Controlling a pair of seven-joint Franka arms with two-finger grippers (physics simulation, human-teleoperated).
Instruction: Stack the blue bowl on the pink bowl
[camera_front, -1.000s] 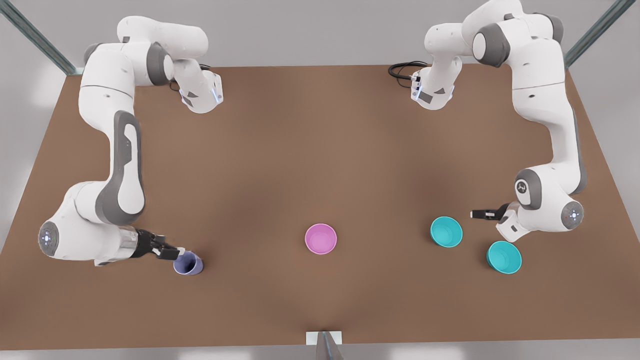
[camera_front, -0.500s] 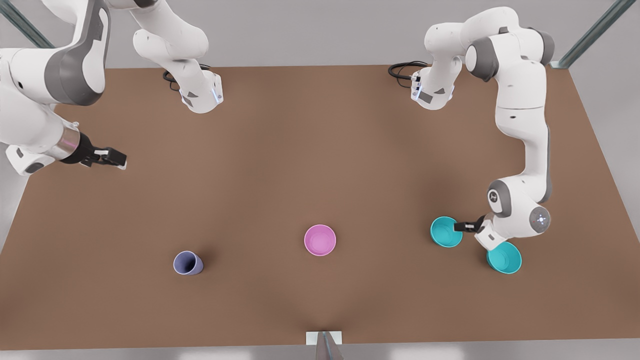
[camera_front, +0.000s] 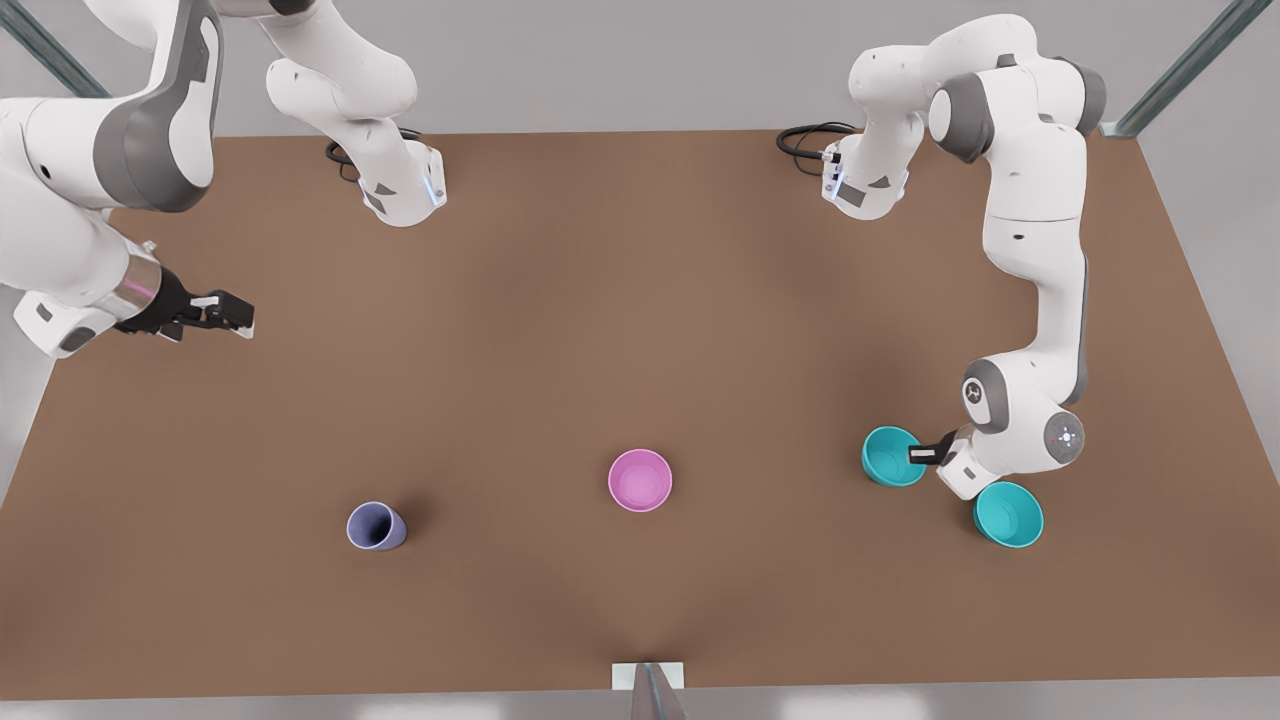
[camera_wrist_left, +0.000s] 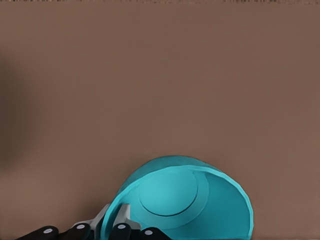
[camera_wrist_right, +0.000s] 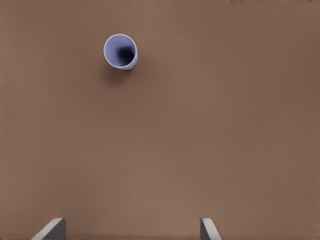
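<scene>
Front view, starting from the near edge: the plain brown table (camera_front: 640, 300) has four small things spread across its near half. Closest in, over on the front view's right, there's a smooth round teal bowl (camera_front: 1008, 515) sitting upright with nothing gripping it (this is the spare look-alike). Way over on the front view's left is a small lavender cup (camera_front: 375, 525), also upright, well apart from everything else. A bit farther back, roughly mid-table, is the pink round bowl (camera_front: 640, 480), open side up and standing by itself.

Farther back again on the front view's right is the blue bowl (camera_front: 890, 455), a smooth round teal-cyan one, near the spare teal bowl but not touching it. The left gripper (camera_front: 918, 456) is right at the side of its rim that faces the spare. In the left wrist view the blue bowl (camera_wrist_left: 185, 200) sits right up close, and the left gripper (camera_wrist_left: 116, 220) has its fingers (camera_wrist_left: 103, 219) closed on the wall, one inside and one outside the rim.

Farthest back, on the front view's left edge, the right gripper (camera_front: 240, 318) hangs high above the table with its fingers spread apart, holding nothing. The right wrist view looks down on the lavender cup (camera_wrist_right: 120, 51) far below.
</scene>
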